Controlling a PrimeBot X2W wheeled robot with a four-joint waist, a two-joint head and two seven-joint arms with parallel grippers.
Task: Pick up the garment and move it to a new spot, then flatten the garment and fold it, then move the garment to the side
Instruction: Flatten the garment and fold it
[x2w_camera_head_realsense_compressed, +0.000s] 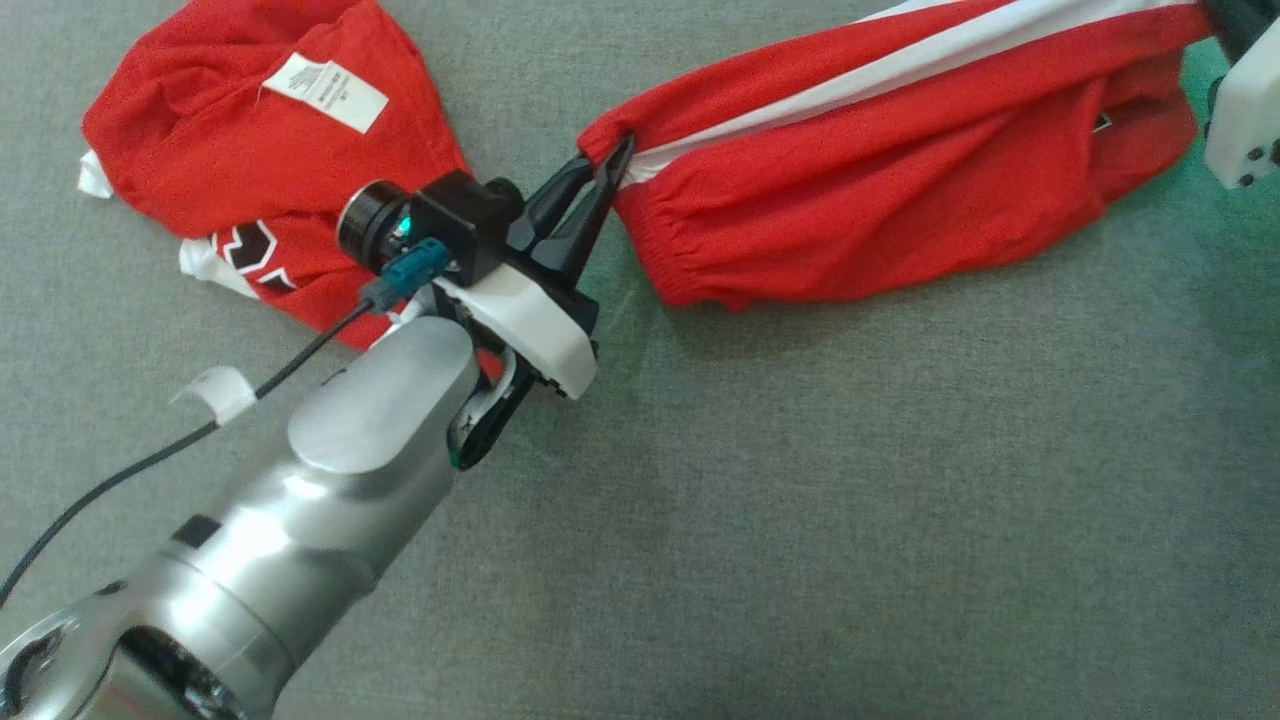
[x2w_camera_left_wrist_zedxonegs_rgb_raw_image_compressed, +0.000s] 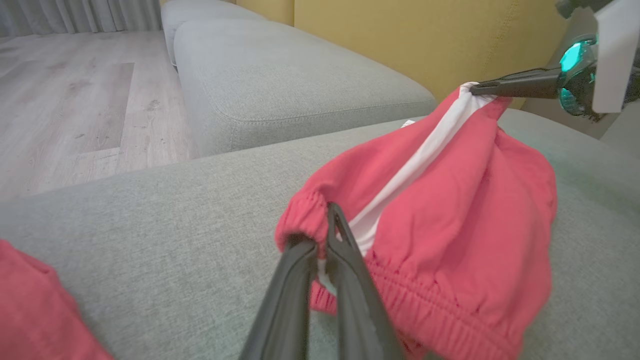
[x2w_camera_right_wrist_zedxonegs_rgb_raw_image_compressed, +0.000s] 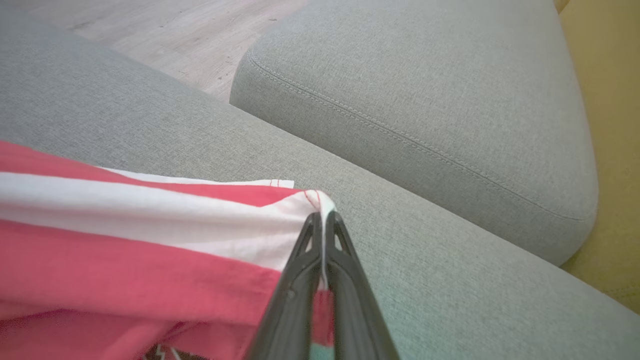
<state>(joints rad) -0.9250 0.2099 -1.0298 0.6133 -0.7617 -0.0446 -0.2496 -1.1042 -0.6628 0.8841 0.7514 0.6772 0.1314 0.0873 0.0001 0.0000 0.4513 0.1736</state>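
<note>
Left wrist view: your left gripper (x2w_camera_left_wrist_zedxonegs_rgb_raw_image_compressed: 317, 230) and right gripper (x2w_camera_left_wrist_zedxonegs_rgb_raw_image_compressed: 479, 89) were clamped on the red, white-striped fabric garment (x2w_camera_left_wrist_zedxonegs_rgb_raw_image_compressed: 450, 210); overstretching could pull it free.

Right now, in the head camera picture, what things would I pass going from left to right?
Crumpled red cloth with a white label → left gripper, shut → the garment, red with a white stripe, pinched at both ends → right gripper.
</note>
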